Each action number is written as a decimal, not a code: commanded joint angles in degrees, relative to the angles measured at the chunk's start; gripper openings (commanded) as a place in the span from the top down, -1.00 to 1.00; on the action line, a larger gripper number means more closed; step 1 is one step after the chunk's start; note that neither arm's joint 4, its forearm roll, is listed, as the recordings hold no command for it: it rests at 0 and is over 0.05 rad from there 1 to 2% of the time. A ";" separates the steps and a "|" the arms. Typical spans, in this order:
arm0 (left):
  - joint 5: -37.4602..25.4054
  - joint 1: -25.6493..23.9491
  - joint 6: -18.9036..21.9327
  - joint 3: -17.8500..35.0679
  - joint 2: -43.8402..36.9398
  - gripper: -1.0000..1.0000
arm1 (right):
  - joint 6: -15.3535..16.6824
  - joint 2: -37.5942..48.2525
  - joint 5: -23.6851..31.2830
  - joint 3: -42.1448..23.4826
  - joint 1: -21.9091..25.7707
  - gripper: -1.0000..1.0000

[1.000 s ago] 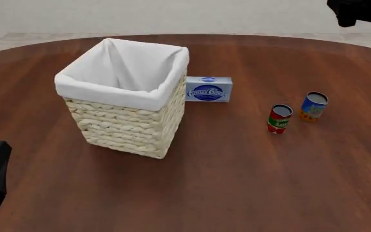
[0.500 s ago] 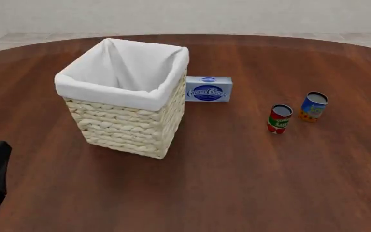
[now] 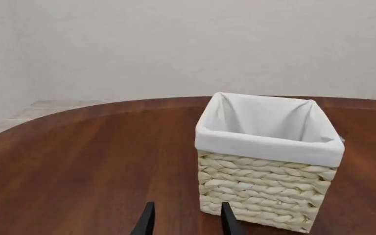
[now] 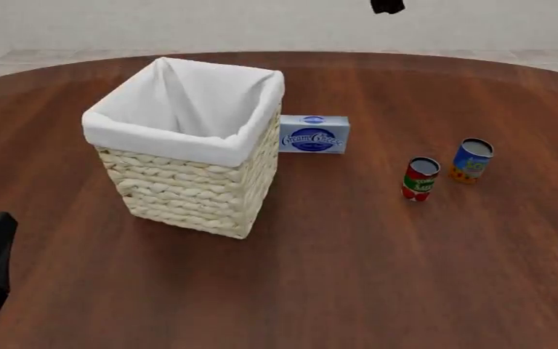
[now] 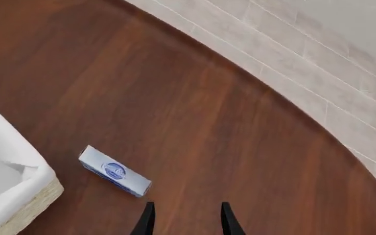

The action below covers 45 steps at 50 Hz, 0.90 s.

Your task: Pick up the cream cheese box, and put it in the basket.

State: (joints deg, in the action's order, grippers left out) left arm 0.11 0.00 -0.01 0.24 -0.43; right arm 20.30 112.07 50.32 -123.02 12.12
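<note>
Cream cheese box (image 4: 314, 134) stands on edge on surface (image 4: 376, 276), a little apart from basket (image 4: 187, 145) on its right side. Right pincer (image 5: 184, 218) open, empty, high above box for overhead approach. Left pincer (image 3: 184, 220) open, idle near-left.

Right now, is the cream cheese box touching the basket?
No. In the front view the cream cheese box meets the basket edge; the right wrist view shows a thin gap.

Left gripper (image 3: 185, 220) low, right gripper (image 5: 185, 219) high (both fingers parted)
</note>
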 commanded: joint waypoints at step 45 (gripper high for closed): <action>0.00 -0.01 -0.01 0.00 -0.01 -1.00 | 13.32 21.07 19.58 -19.88 11.97 -1.00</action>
State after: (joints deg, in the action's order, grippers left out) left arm 0.11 -0.01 -0.01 0.25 -0.43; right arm 32.41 132.38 69.46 -146.19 22.00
